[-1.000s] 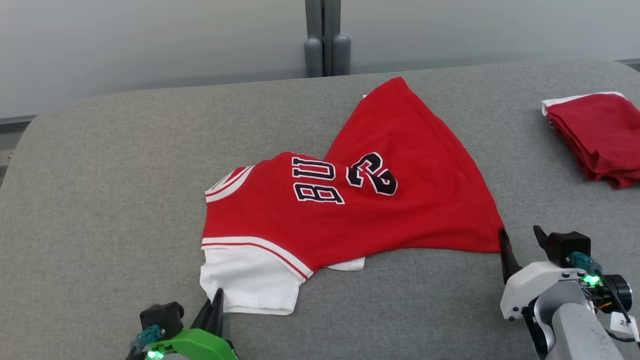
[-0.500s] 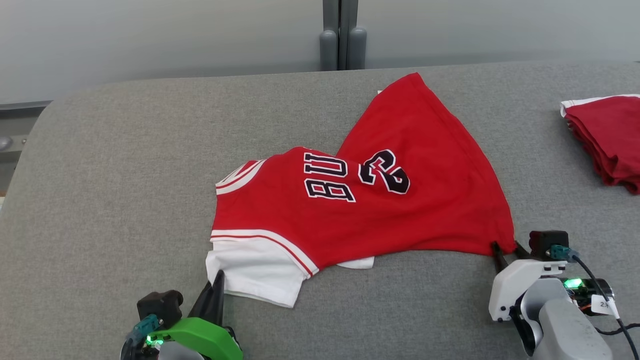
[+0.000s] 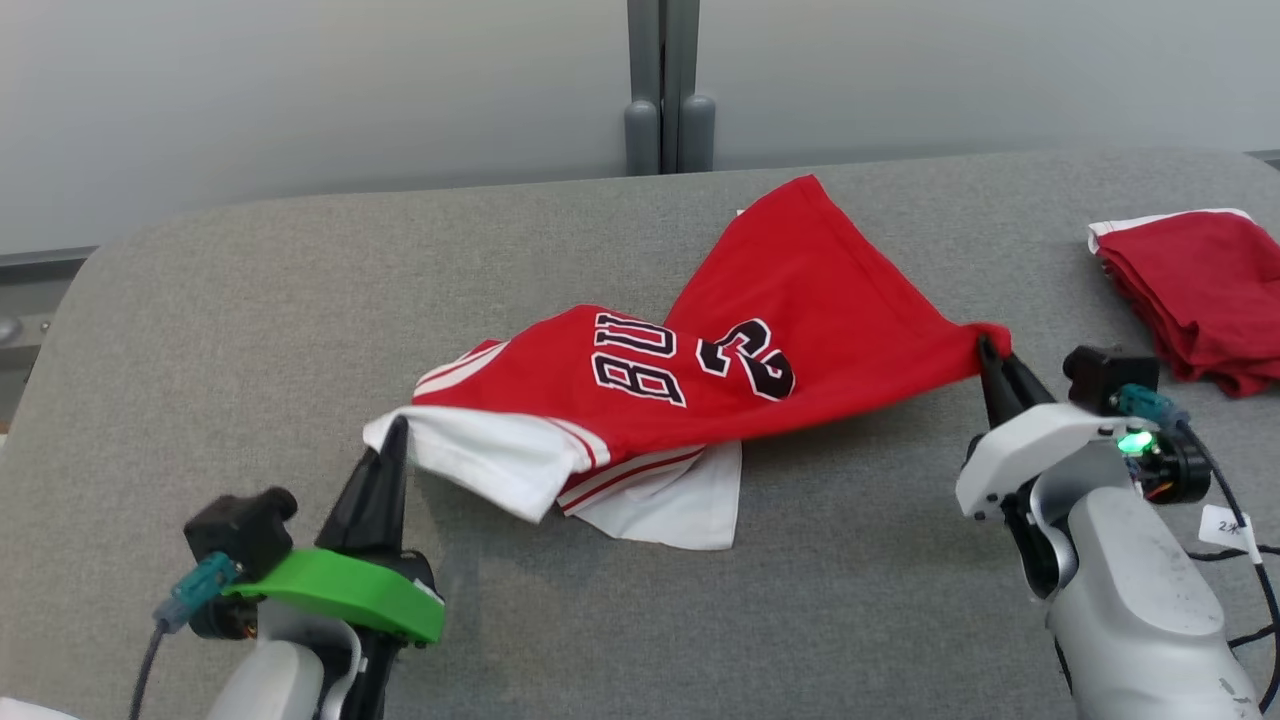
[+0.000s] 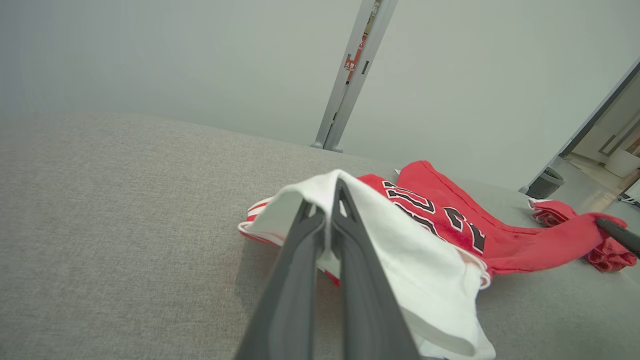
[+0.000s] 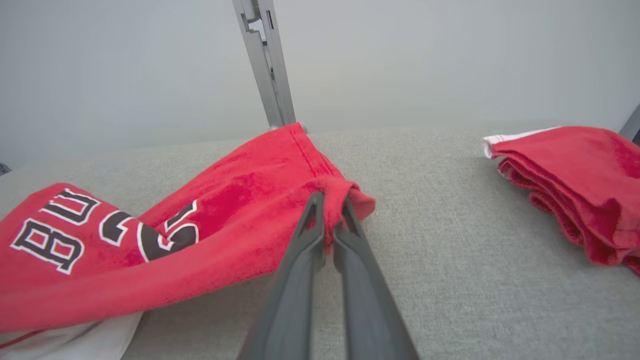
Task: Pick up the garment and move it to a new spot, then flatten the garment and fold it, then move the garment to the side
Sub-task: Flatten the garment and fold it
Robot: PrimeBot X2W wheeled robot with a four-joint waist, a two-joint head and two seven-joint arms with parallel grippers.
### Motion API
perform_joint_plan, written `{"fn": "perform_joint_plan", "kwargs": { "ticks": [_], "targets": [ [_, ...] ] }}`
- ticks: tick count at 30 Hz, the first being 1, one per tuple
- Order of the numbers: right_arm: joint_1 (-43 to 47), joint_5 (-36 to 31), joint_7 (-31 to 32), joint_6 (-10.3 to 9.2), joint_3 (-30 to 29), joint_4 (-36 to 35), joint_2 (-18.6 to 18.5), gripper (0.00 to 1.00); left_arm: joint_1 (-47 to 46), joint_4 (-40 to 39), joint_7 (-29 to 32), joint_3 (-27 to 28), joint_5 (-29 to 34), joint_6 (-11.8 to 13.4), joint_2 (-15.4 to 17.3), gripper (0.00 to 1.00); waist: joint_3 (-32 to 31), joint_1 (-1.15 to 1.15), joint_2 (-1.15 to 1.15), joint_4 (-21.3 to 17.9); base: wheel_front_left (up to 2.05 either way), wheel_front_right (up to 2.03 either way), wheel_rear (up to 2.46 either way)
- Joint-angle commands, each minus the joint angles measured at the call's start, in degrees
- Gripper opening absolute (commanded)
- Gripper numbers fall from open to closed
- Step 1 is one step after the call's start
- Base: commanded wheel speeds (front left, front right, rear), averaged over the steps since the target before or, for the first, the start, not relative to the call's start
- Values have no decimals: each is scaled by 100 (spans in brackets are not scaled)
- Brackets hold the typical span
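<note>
Head view: red jersey with white sleeves and black lettering [image 3: 800,290] lies mid grey fabric tabletop [image 3: 230,320], strung between the arms. White sleeve edge pinched by left gripper [image 3: 393,432]; red hem corner pinched by right gripper [image 3: 985,348] (both ends raised). Folded red cloth stack [image 3: 1200,290] far right.

Left wrist view: fingers [image 4: 305,235] pressed together on white sleeve.

Right wrist view: fingers [image 5: 307,225] clamp bunched red corner.

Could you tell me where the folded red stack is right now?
In the head view the folded red stack lies at the right edge of the grey surface, beyond the right gripper, apart from the jersey.
</note>
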Motion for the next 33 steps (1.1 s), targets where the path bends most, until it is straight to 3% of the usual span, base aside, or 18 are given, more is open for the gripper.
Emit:
{"fn": "perform_joint_plan", "kwargs": {
  "ticks": [1, 6, 14, 19, 27, 33],
  "targets": [
    [-62, 83, -57, -4, 10, -194, -67, 0, -134, -242, 29, 27, -64, -14, 114, 0, -140, 0, 0, -100, 0, 0, 0],
    [-118, 314, 34, -4, 114, -1265, -184, 0, -511, -1355, 348, 178, 20, 25, 583, 0, -377, 0, 0, -223, 0, 0, 0],
    [72, 238, 613, -4, 61, -3805, -433, 0, -1461, -3211, 1106, 434, 342, 272, 1228, 0, -558, 0, 0, -429, 0, 0, 0],
    [215, 162, 1170, -4, -119, -5300, -420, 0, -2090, -3940, 1648, 441, 491, 285, 1520, 0, -609, 0, 0, -547, 0, 0, 0],
    [279, 134, 1910, -4, -390, -6642, -374, 0, -2792, -4082, 2209, 428, 466, 250, 1747, 0, -529, 0, 0, -694, 0, 0, 0],
    [138, 198, 2259, -4, -387, -6511, -246, 0, -3104, -3410, 2400, 233, 264, 159, 1733, 0, -124, 0, 0, -754, 0, 0, 0]
  ]
}}
